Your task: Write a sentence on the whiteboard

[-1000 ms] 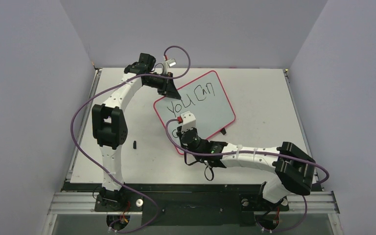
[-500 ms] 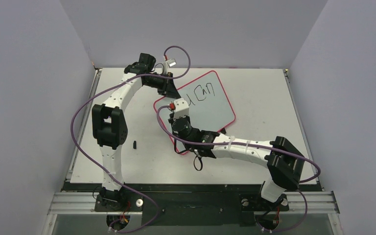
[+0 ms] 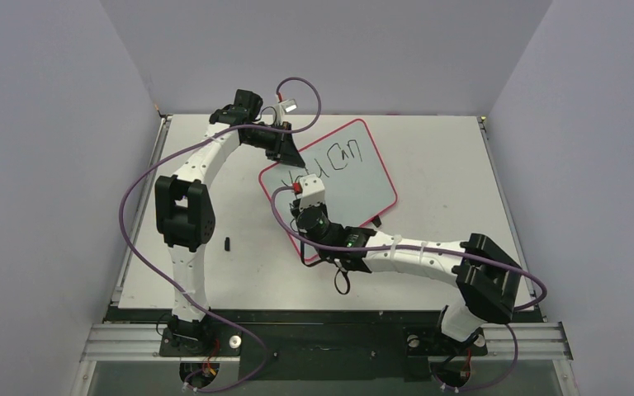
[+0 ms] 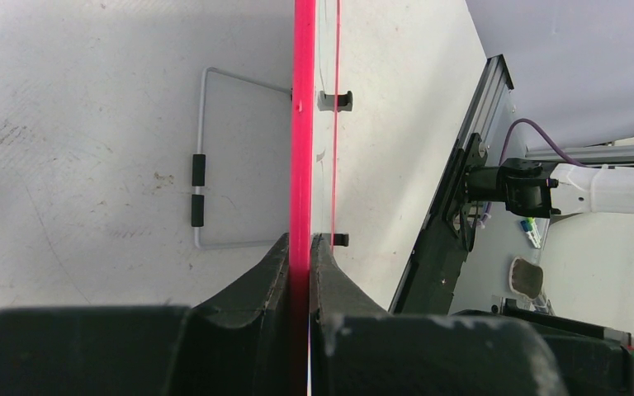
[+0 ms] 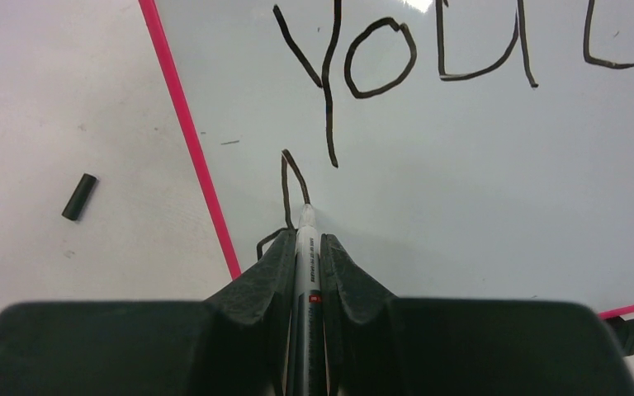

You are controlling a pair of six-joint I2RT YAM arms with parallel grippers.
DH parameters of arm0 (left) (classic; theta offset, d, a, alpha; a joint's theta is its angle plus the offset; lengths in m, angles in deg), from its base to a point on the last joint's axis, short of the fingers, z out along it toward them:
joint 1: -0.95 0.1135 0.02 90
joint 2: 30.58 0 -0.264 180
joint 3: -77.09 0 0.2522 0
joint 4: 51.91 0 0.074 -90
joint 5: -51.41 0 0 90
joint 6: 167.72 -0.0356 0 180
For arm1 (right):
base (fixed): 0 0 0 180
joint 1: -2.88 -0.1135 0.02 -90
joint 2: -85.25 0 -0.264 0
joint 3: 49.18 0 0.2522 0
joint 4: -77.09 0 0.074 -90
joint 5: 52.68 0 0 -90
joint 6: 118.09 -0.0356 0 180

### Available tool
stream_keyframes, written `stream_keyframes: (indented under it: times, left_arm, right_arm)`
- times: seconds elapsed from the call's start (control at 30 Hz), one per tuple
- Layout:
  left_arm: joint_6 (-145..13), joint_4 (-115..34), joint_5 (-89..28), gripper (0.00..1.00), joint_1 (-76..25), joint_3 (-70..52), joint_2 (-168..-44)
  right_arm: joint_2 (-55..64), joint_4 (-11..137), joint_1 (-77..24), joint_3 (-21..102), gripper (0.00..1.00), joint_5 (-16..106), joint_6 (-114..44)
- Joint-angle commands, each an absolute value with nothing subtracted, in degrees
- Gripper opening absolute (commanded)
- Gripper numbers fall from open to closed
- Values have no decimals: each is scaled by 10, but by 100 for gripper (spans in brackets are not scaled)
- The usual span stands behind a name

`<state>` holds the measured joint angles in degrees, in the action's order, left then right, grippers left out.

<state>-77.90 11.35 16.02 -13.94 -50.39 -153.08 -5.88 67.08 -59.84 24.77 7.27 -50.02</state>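
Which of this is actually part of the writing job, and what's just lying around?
In the job: flat white whiteboard with thin red rim, its edge clamped in the left tool; black handwritten marker letters on it; white-barrelled marker held in the right tool.
Lying about: small black cylindrical cap on the pale table, beside the board.

The right arm [image 3: 413, 256] lies across the near-left corner of the whiteboard [image 3: 363, 186], and the left gripper [image 3: 286, 153] clamps its far-left rim, so that side is crowded. The table [image 3: 446, 157] right of the board lies open. A small black cap [image 3: 228, 243], probably off the marker [image 5: 306, 264], sits alone at left.
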Motion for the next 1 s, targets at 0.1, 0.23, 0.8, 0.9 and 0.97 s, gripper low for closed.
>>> stream_keyframes:
  times: [0.1, 0.23, 0.8, 0.9, 0.97]
  left_arm:
    - [-810, 89, 100, 0, -142, -512, -1523]
    - [-810, 90, 100, 0, -142, -512, -1521]
    - [-811, 91, 98, 0, -143, -513, -1515]
    - [-811, 92, 98, 0, -143, -515, -1516]
    - [-810, 92, 98, 0, -144, -515, -1516]
  right_arm:
    - [-34, 663, -611, 209, 0, 83, -527]
    - [-29, 663, -618, 198, 0, 85, -530]
    - [47, 635, -619, 169, 0, 23, -522]
    - [64, 639, -612, 182, 0, 33, -505]
    - [67, 650, -603, 192, 0, 45, -499]
